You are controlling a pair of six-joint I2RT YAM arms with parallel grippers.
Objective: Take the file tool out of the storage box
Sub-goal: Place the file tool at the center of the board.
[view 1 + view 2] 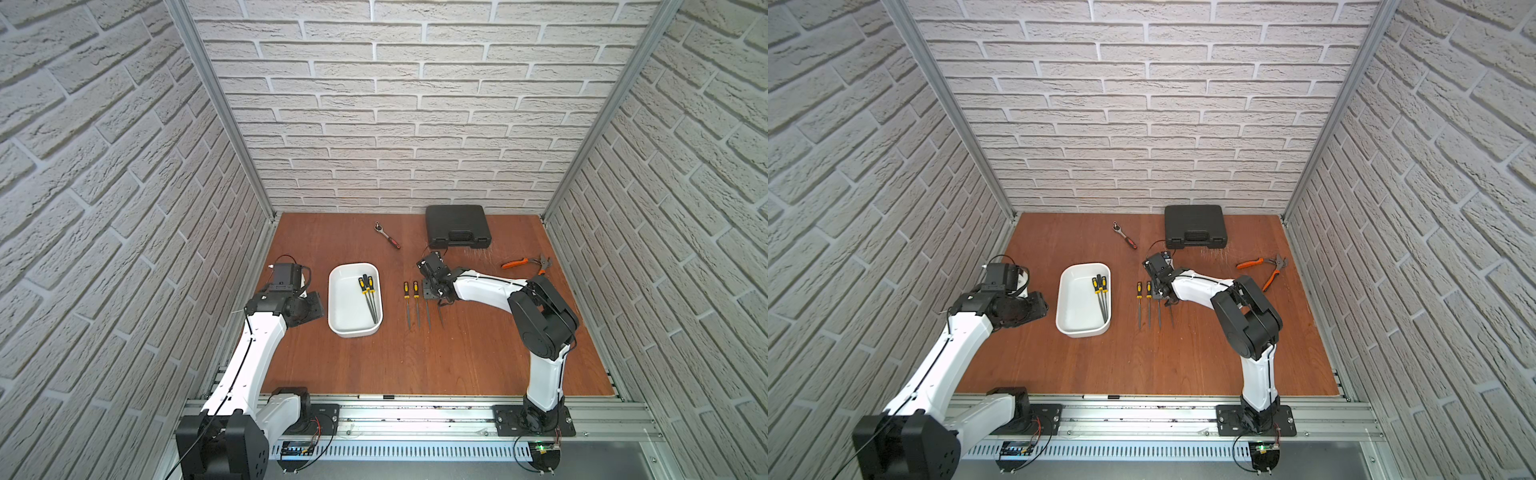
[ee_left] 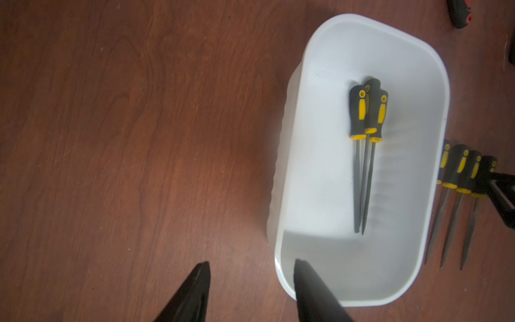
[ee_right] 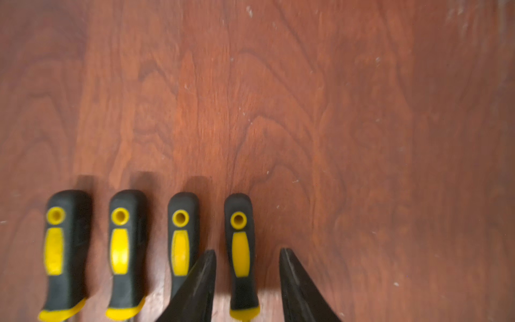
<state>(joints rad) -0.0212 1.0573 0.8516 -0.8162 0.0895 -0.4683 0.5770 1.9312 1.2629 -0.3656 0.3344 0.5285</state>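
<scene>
The white storage box (image 1: 335, 300) (image 1: 1064, 301) lies left of centre on the wooden table. Three file tools (image 1: 369, 297) (image 1: 1101, 296) (image 2: 365, 139) with black and yellow handles rest together inside it. Right of the box, several more files (image 1: 411, 301) lie in a row on the table. My right gripper (image 3: 248, 250) (image 1: 434, 291) is low over that row, open, its jaws on either side of the end file's handle (image 3: 241, 259) with a gap on each side. Beside the box's left wall, my left gripper (image 2: 252, 261) (image 1: 313, 305) stands open and holds nothing.
A black tool case (image 1: 457, 226) stands at the back, with a ratchet wrench (image 1: 387, 235) to its left. Orange-handled pliers (image 1: 525, 264) lie at the right. Brick-pattern walls close in three sides of the table.
</scene>
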